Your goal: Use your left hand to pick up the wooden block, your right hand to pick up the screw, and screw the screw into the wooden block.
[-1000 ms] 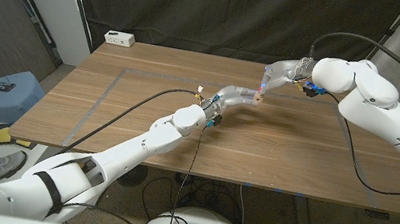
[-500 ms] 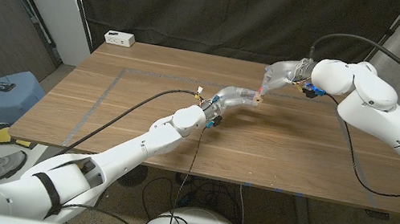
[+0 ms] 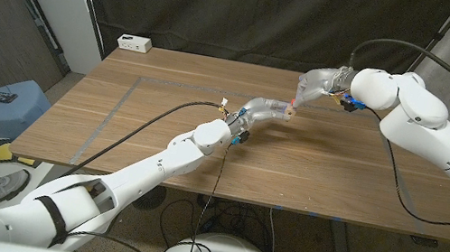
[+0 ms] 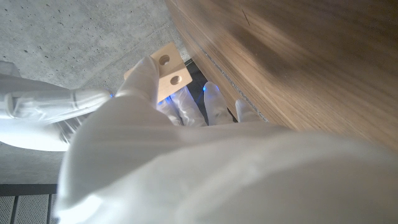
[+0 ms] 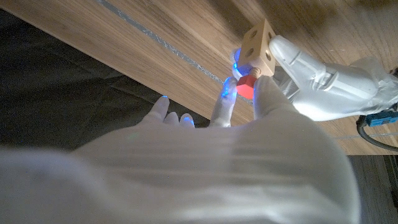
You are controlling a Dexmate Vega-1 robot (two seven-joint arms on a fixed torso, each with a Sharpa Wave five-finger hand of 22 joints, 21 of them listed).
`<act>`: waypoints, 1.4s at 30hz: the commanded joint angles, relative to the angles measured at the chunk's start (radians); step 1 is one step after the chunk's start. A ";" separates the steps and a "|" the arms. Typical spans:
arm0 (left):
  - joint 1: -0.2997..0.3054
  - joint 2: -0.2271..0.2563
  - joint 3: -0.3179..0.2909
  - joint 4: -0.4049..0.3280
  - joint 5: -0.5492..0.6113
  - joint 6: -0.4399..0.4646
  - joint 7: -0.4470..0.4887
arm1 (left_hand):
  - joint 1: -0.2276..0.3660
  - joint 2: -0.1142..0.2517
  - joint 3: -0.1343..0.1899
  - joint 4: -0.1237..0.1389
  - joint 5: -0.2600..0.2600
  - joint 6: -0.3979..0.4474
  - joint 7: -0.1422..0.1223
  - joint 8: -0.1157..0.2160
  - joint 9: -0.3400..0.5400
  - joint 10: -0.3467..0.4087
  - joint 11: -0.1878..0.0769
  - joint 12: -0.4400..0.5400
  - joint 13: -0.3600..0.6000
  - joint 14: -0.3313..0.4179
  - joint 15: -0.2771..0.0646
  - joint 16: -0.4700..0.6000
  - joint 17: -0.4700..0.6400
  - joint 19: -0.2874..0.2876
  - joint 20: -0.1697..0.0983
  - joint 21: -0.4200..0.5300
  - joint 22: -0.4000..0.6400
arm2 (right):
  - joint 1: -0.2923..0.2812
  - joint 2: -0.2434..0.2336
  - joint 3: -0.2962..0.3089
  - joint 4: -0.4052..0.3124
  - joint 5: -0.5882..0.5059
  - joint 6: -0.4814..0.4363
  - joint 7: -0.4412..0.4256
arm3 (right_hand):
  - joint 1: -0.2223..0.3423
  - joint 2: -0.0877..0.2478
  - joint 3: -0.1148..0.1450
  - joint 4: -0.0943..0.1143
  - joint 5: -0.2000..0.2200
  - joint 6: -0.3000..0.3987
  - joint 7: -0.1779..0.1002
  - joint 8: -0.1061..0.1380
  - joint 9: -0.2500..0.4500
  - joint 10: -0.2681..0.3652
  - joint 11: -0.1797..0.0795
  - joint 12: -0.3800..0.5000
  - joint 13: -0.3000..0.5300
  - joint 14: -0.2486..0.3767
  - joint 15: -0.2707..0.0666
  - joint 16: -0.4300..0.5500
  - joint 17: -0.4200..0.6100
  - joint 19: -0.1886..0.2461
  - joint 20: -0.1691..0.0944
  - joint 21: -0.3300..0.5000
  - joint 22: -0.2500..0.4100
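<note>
My left hand (image 3: 262, 109) holds a small pale wooden block (image 3: 289, 110) above the middle of the table; in the left wrist view the block (image 4: 166, 67) shows two round holes beyond my left hand (image 4: 168, 149). My right hand (image 3: 314, 85) comes in from the far right and pinches a red-headed screw (image 5: 245, 86) whose shaft meets the block (image 5: 260, 42) from the side. In the right wrist view my right hand (image 5: 236, 130) shows thumb and a finger around the red head. The left hand (image 5: 323, 87) grips the block's far side there.
The wooden table (image 3: 161, 124) carries a grey tape line (image 3: 119, 104) on its left part. A white box (image 3: 134, 42) sits at the far left corner. A dark curtain hangs behind. A blue stool (image 3: 4, 106) stands left of the table.
</note>
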 commanded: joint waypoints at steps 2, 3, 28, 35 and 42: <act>0.001 0.000 -0.001 -0.001 0.002 0.000 0.001 | -0.019 0.022 0.033 0.028 0.008 0.013 0.002 0.005 0.004 0.012 0.002 0.009 0.059 0.010 -0.065 0.000 0.003 0.002 0.001 0.007 0.005 | -0.014 0.003 0.000 -0.008 -0.019 -0.013 -0.028 | 0.014 0.002 0.012 0.003 -0.006 0.033 -0.002 0.015 0.004 0.033 0.001 0.011 0.001 0.025 0.001 0.014 0.002 0.026 -0.002 0.007 0.002; 0.000 0.000 -0.001 0.000 0.001 0.000 0.000 | -0.020 0.023 0.033 0.028 0.008 0.013 0.002 0.005 0.004 0.012 0.002 0.009 0.059 0.010 -0.065 0.000 0.003 0.002 0.001 0.007 0.005 | -0.013 0.004 -0.001 -0.008 -0.021 -0.013 -0.027 | 0.013 0.003 0.012 0.004 -0.006 0.037 -0.002 0.017 0.004 0.038 0.001 0.012 0.001 0.027 -0.001 0.015 0.002 0.028 -0.003 0.008 0.002; -0.016 -0.013 0.000 0.032 -0.004 -0.004 -0.008 | -0.025 0.024 0.037 0.028 0.010 0.014 0.004 0.005 0.004 0.012 0.003 0.009 0.058 0.011 -0.065 0.000 0.003 0.002 0.000 0.007 0.005 | -0.003 0.033 -0.018 0.026 -0.037 -0.013 -0.040 | -0.026 -0.006 0.003 0.022 -0.017 0.115 0.009 0.040 -0.004 0.106 -0.005 0.017 0.000 0.082 -0.025 0.025 0.006 0.075 -0.016 0.012 0.003; -0.021 -0.015 0.001 0.040 -0.007 -0.004 -0.014 | -0.025 0.025 0.039 0.028 0.010 0.014 0.005 0.005 0.004 0.012 0.003 0.009 0.057 0.011 -0.064 0.000 0.003 0.002 0.002 0.007 0.005 | -0.007 0.038 -0.024 0.023 -0.059 -0.031 -0.051 | -0.064 -0.013 -0.010 0.034 -0.024 0.164 0.011 0.054 -0.007 0.141 -0.010 0.020 0.000 0.108 -0.033 0.030 0.008 0.087 -0.022 0.010 0.003; -0.023 -0.018 0.001 0.046 -0.010 -0.005 -0.016 | -0.024 0.026 0.042 0.027 0.011 0.014 0.003 0.005 0.003 0.011 0.003 0.009 0.057 0.010 -0.064 -0.001 0.002 0.002 0.003 0.007 0.005 | -0.019 0.046 -0.030 0.019 -0.093 -0.049 -0.078 | -0.101 -0.014 -0.021 0.042 -0.030 0.237 0.016 0.074 -0.013 0.189 -0.023 0.024 -0.001 0.148 -0.054 0.038 0.008 0.117 -0.035 0.013 0.003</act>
